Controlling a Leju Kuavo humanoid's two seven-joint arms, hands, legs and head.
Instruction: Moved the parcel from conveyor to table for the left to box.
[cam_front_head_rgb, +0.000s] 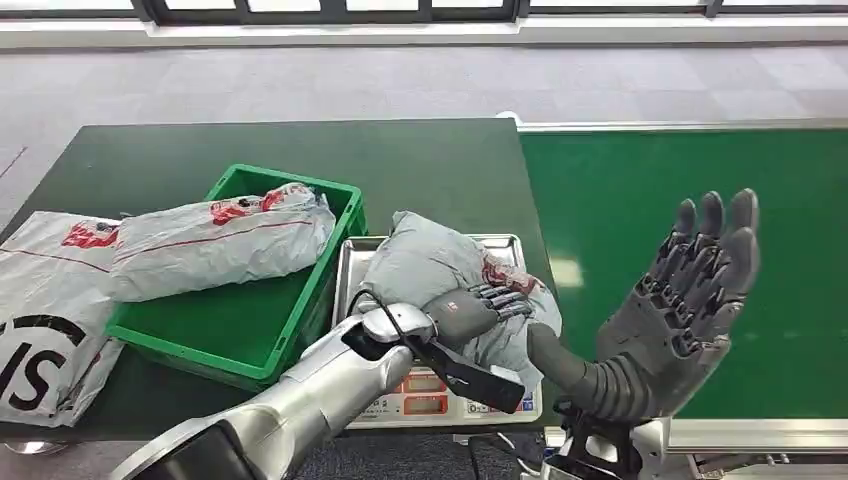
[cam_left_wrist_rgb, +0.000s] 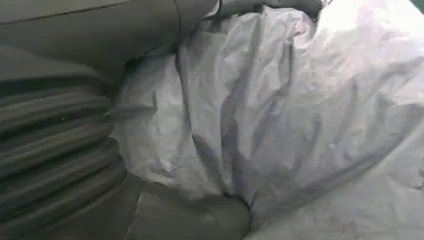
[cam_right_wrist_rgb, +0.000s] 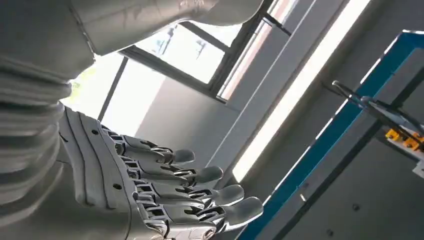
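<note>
the parcel (cam_front_head_rgb: 430, 262) is a soft grey plastic bag, puffy and full of creases, lying on the metal tray of a scale (cam_front_head_rgb: 355, 262) at the near edge of the bench (cam_front_head_rgb: 300, 150). it looks light and squashy, so it will likely bend and sag when lifted, and the smooth plastic may slip. the best place to take hold seems to be the fat middle, with fingers wrapped well around the bulk, not a loose corner. the left robot hand (cam_front_head_rgb: 480, 308) lies on top of the parcel with its fingers pressed into the wrinkled bag (cam_left_wrist_rgb: 280, 125); i cannot tell if it really has a firm hold yet. the right robot hand (cam_front_head_rgb: 690, 290) is held up over the green conveyor (cam_front_head_rgb: 620, 200), fingers straight and spread, holding nothing. there are three bags in all: this one, one lying across the green box (cam_front_head_rgb: 240, 345) to the left, called the second bag (cam_front_head_rgb: 220, 240), and a flat one (cam_front_head_rgb: 50, 300) on the bench at the far left. one box, one scale.
</note>
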